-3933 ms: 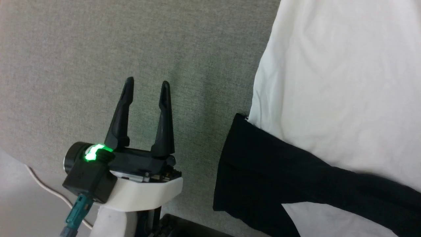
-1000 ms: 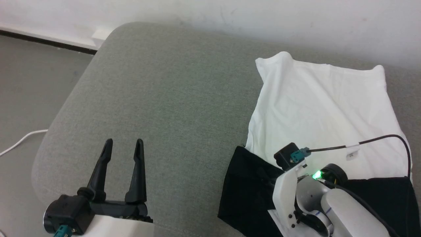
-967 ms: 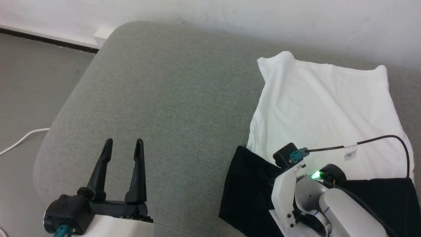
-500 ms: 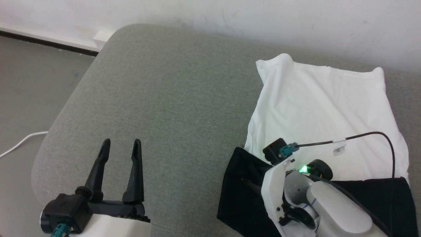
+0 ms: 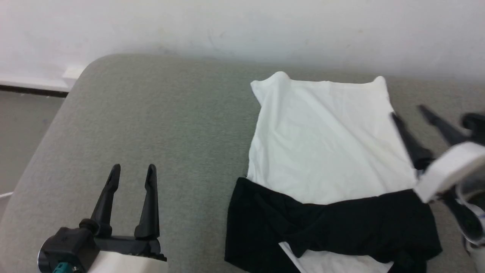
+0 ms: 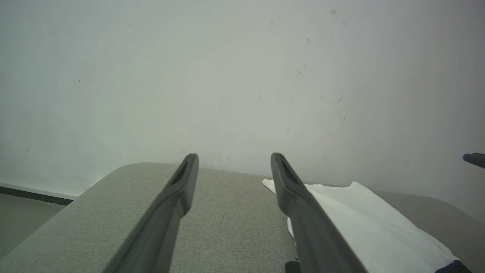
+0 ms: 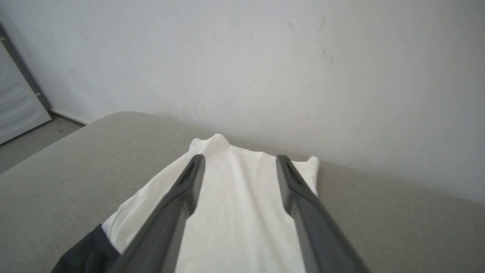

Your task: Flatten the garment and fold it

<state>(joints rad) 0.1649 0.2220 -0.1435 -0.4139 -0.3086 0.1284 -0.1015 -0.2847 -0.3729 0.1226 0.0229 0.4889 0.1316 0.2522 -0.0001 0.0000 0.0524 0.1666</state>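
Note:
The garment [image 5: 322, 151] lies on the grey cushion [image 5: 163, 125], its white body spread toward the wall and both black sleeves [image 5: 333, 227] folded across its near end. No chest print shows. My left gripper [image 5: 132, 167] hovers open and empty over bare cushion, well left of the shirt. Off the shirt's right edge, my right gripper [image 5: 408, 110] is raised and open, holding nothing. The right wrist view looks down over the white body [image 7: 235, 212] between that gripper's spread fingers [image 7: 178, 204]. In the left wrist view the shirt [image 6: 363, 220] lies to the right of the gripper [image 6: 234, 155].
A white wall [image 5: 242, 26] runs right behind the cushion's far edge. The cushion's rounded left corner [image 5: 81, 70] drops to grey floor [image 5: 19, 125]. A pale panel [image 7: 17, 110] stands at the far left of the right wrist view.
The head camera has shifted, so the shirt sits further left in the picture. My right gripper has lifted off the black sleeves and swung out past the shirt's right edge. The left gripper has risen and shifted sideways.

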